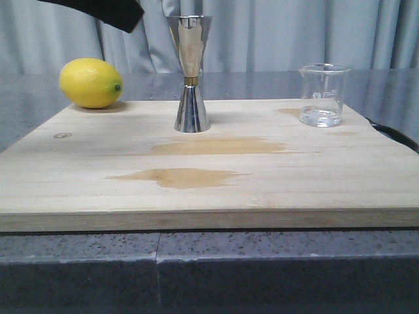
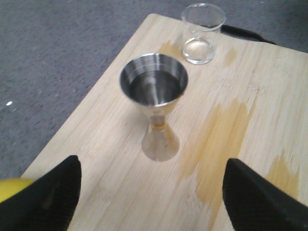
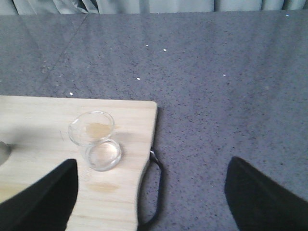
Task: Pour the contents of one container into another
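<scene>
The clear glass beaker (image 1: 322,95) stands upright at the board's far right corner, also seen in the left wrist view (image 2: 202,33) and the right wrist view (image 3: 95,139). The steel jigger (image 1: 190,72) with its gold waist band stands upright at the board's back middle; the left wrist view looks down into its top cup (image 2: 154,84). My left gripper (image 2: 151,192) hovers open above the board, short of the jigger, holding nothing. My right gripper (image 3: 151,192) is open and empty, raised over the board's right edge, with the beaker ahead of one finger (image 3: 43,197).
A yellow lemon (image 1: 90,82) lies at the wooden board's (image 1: 78,190) back left corner. Darker wet-looking stains (image 1: 177,176) mark the board. A black loop handle (image 3: 156,192) sticks out from the board's right edge. Grey speckled counter (image 1: 262,268) surrounds it; curtains hang behind.
</scene>
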Available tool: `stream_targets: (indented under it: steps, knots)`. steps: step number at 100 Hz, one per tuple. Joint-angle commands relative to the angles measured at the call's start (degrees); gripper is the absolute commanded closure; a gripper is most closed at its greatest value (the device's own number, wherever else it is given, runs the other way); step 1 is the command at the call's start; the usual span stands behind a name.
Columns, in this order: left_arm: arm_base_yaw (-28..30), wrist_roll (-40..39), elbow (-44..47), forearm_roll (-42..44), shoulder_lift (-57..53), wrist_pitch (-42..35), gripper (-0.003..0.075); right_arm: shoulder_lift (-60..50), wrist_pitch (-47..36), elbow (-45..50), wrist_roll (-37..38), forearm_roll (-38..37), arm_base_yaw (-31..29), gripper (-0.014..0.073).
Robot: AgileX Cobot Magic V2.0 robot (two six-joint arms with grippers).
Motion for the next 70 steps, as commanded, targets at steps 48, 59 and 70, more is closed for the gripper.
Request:
stream_targets:
  steps: [48, 59, 70]
  knots:
    - [1.33, -50.41, -1.47, 38.81, -22.33, 7.33, 0.0162, -1.34, 22.21, -12.66, -26.94, 13.72, 0.0, 0.0051]
    - [3.74, -54.26, -0.09, 39.88, -25.24, 8.83, 0.0162, -3.31, 19.93, -12.66, -26.94, 14.24, 0.0, 0.005]
    - [6.53, -57.02, 4.1, 39.88, -29.38, 7.41, 0.0165, -6.49, 19.48, -12.66, -25.77, 14.72, 0.0, 0.005]
